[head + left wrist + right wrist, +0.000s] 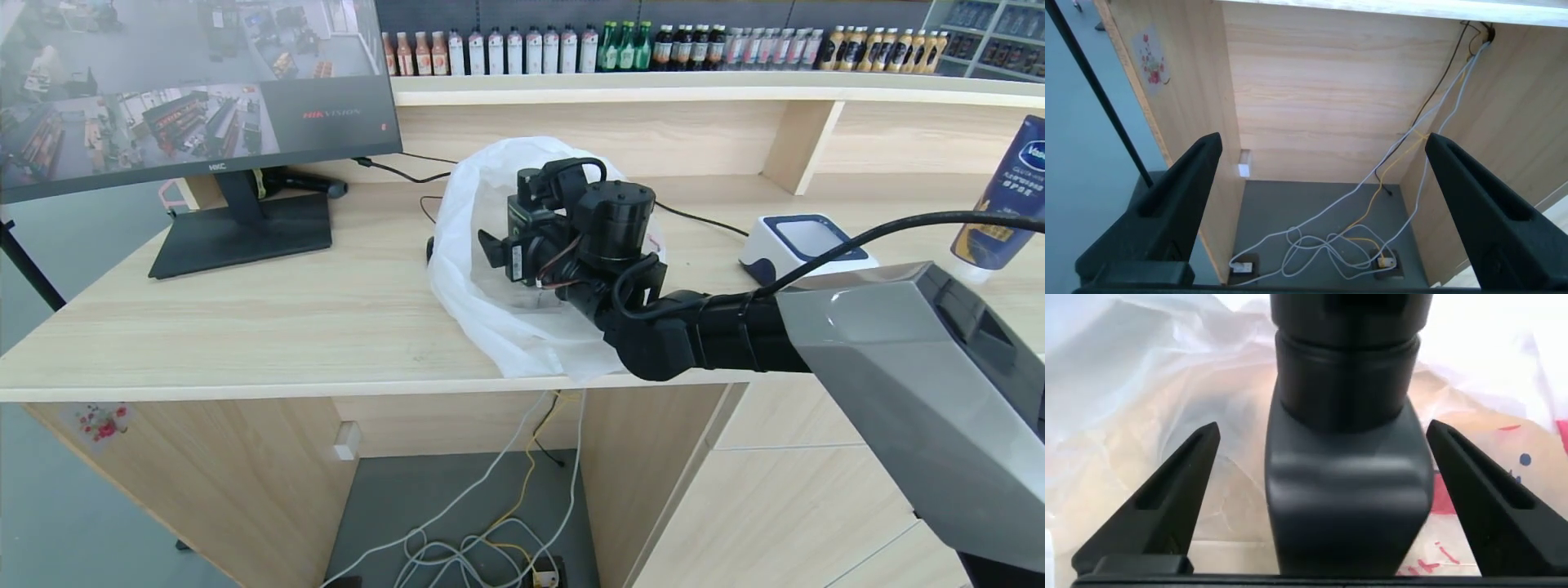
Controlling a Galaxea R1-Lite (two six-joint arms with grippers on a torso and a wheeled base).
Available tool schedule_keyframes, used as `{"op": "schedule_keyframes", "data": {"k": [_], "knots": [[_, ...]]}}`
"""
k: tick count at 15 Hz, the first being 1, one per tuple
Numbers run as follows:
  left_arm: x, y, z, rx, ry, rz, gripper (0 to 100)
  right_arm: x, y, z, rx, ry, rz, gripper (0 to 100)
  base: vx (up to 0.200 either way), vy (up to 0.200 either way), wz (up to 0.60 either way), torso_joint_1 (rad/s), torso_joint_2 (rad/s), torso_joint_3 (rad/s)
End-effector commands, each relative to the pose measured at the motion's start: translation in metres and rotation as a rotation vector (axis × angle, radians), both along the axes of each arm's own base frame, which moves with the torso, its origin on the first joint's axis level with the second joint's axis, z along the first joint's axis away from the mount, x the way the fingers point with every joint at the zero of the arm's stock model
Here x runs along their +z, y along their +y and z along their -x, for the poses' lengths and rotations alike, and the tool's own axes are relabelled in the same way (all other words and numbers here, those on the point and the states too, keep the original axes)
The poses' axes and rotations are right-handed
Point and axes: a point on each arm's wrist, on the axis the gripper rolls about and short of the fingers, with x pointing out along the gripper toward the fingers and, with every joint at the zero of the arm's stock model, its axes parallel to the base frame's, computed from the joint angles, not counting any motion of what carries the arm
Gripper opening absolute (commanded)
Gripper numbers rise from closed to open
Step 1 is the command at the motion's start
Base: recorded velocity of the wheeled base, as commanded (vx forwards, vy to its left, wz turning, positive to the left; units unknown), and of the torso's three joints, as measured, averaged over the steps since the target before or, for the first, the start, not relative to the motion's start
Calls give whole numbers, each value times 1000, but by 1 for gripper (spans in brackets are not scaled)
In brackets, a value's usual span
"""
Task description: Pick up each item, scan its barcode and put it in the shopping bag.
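A white plastic shopping bag (490, 188) lies open on the wooden counter (286, 310). My right gripper (500, 245) is inside the bag's mouth. Seen from the right wrist, the right gripper (1323, 431) is open, with a dark bottle-like item (1347, 490) between its fingers and the bag's film behind it. The fingers stand wide on either side of the item. In the head view the wrist hides that item. My left gripper (1323, 147) is open and holds nothing, low in front of the counter's kneehole.
A white and blue barcode scanner (804, 245) sits right of the bag, and a blue lotion bottle (1002, 204) at the far right. A monitor (188, 90) stands at the left with a black handheld scanner (302, 184) behind it. Cables (1331, 245) lie on the floor.
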Motion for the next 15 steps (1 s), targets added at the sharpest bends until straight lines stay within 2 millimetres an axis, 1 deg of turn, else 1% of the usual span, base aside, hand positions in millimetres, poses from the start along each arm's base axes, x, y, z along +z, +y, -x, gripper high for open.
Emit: {"op": "schedule_keyframes", "data": {"k": [1, 4, 5, 8, 12, 13, 15], "knots": [[0, 0, 0, 0, 0, 0, 100, 18, -5, 7, 1, -24, -17, 100, 0, 0, 0, 0, 0, 0], [0, 0, 0, 1, 0, 0, 100, 39, -11, 19, 8, -25, -19, 100, 0, 0, 0, 0, 0, 0], [0, 0, 0, 0, 0, 0, 100, 51, -10, 29, 22, -35, -27, 100, 0, 0, 0, 0, 0, 0], [0, 0, 0, 0, 0, 0, 100, 67, -17, 45, 29, -46, -37, 100, 0, 0, 0, 0, 0, 0], [0, 0, 0, 1, 0, 0, 100, 79, -34, 68, 32, -34, -27, 100, 0, 0, 0, 0, 0, 0], [0, 0, 0, 1, 0, 0, 100, 85, -40, 77, 35, -39, -31, 100, 0, 0, 0, 0, 0, 0], [0, 0, 0, 1, 0, 0, 100, 90, -48, 93, 39, -47, -41, 100, 0, 0, 0, 0, 0, 0]]}}
